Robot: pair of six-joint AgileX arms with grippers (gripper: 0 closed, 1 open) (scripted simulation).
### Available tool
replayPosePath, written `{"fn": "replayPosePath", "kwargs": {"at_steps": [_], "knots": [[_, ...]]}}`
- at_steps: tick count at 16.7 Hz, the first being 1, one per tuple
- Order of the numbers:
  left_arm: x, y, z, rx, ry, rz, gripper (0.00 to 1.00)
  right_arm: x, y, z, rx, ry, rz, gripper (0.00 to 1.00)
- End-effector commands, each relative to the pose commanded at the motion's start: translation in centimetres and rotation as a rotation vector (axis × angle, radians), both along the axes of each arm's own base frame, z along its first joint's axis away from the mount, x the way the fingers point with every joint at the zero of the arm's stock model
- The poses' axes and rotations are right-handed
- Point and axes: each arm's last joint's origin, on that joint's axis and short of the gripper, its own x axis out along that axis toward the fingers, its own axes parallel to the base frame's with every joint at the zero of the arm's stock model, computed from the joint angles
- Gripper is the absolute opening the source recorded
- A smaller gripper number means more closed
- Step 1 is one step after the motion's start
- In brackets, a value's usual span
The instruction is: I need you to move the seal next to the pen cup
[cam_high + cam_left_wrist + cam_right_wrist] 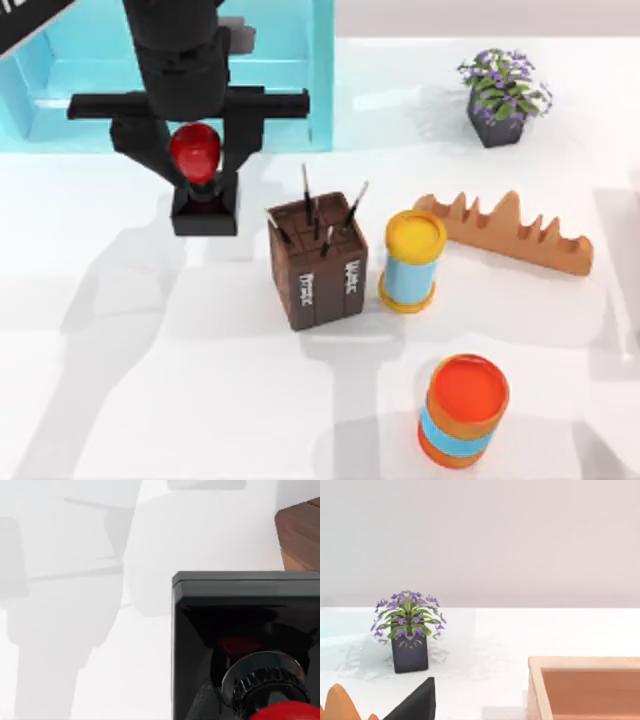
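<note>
Clamped in my left gripper (197, 160), the seal (203, 185) sits just left of the pen cup (318, 262) without touching it, its red knob partly hidden by the fingers and its base cut off in the wrist view.

Upright red-knobbed seal (203, 180) left of pen cup (318, 262)

Using the pen cup (318, 262) as the anchor: the seal (203, 185) sits just to its left and a bit behind, the left gripper (196, 152) over it. A capped cylinder (411, 260) stands just right, another cylinder (462, 410) front-right, potted plant (503, 97) far back-right.
</note>
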Motion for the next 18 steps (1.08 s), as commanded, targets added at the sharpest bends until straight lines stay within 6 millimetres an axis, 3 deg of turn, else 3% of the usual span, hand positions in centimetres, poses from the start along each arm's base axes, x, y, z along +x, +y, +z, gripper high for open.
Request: {"fn": "replayPosePath", "kwargs": {"at_steps": [12,18], "knots": [[0.0,0.0,0.0,0.0,0.0,0.0,0.98,0.0,0.0,0.0,0.0,0.0,0.0,1.0],[0.0,0.0,0.0,0.0,0.0,0.0,1.0,0.0,0.0,0.0,0.0,0.0,0.0,1.0]]}}
